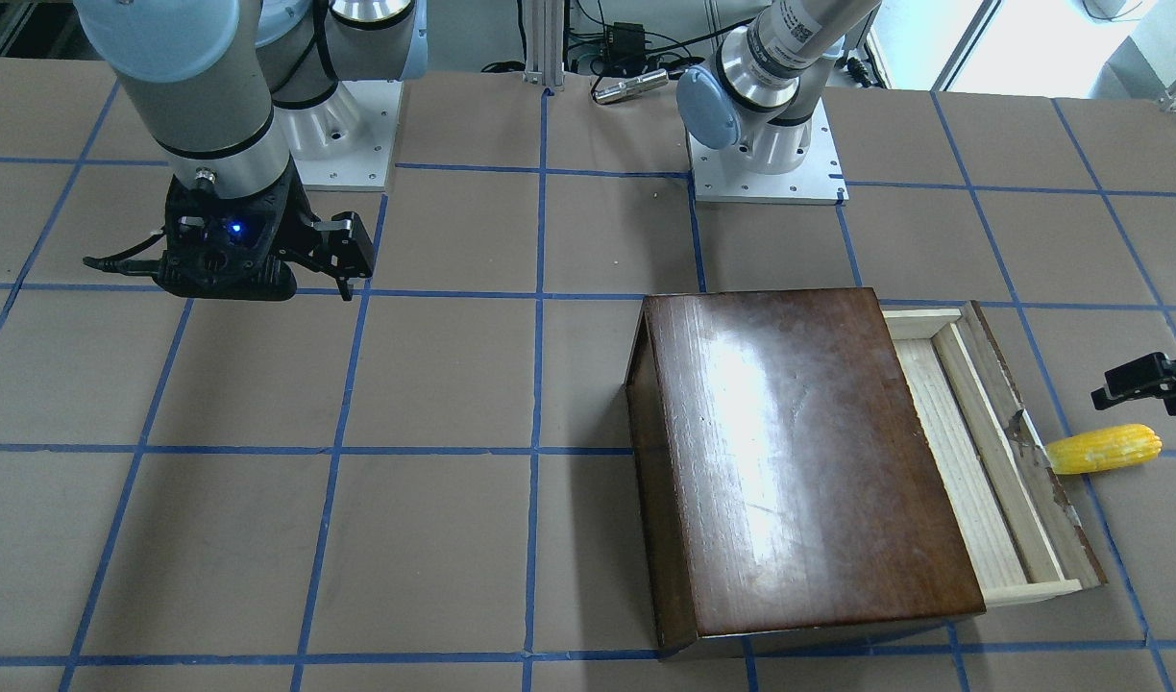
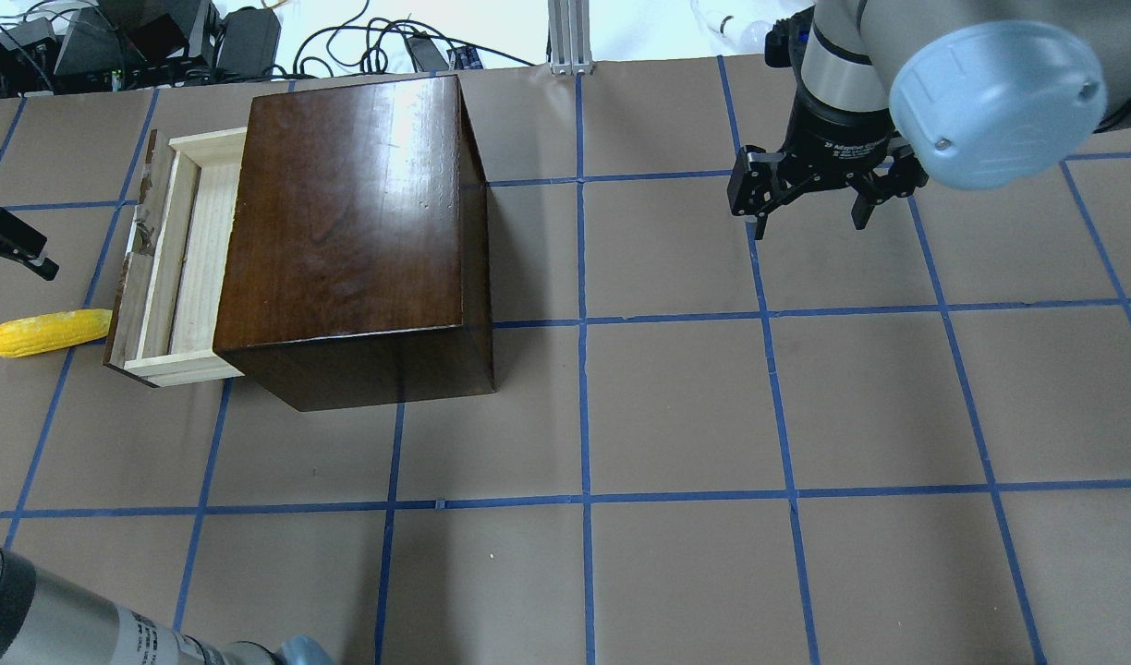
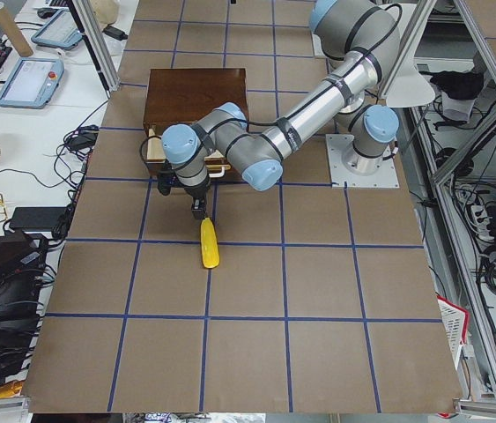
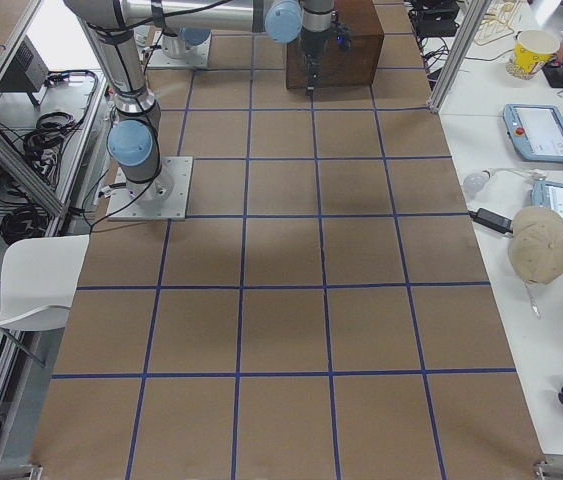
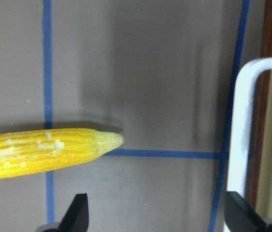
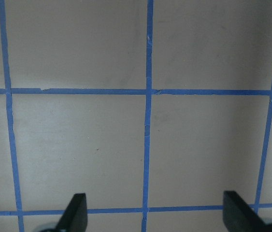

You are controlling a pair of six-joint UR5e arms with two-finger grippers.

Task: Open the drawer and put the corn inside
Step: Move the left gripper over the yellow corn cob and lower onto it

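**A:** Drawer status, quick?
**B:** We see the long shallow pale-wood drawer with a dark worn front panel point(image 2: 200, 254) standing part-way out of the glossy dark-brown wooden box point(image 2: 344, 212). The tray is bare, nothing in it.

**A:** And the corn?
**B:** The bright yellow tapered corn cob point(image 2: 50, 332) lies flat on the brown paper-covered table with a blue tape grid point(image 2: 676, 406), outside the drawer. Its tip points at the front panel, just beside it. We see a small gap in the left wrist view.

**A:** Grippers?
**B:** The left gripper point(image 5: 157, 220) hangs near the cob's pointed end, fingers spread wide and holding nothing. We judge it's not yet lined up for the grasp. The right gripper point(image 2: 810, 217) is also spread and empty, well apart over bare table. We read that as parked out of the way.

**A:** Step?
**B:** Opening looks done; pick and drop remain. The exposed tray is narrow, so we'd say the cob goes in lengthwise.
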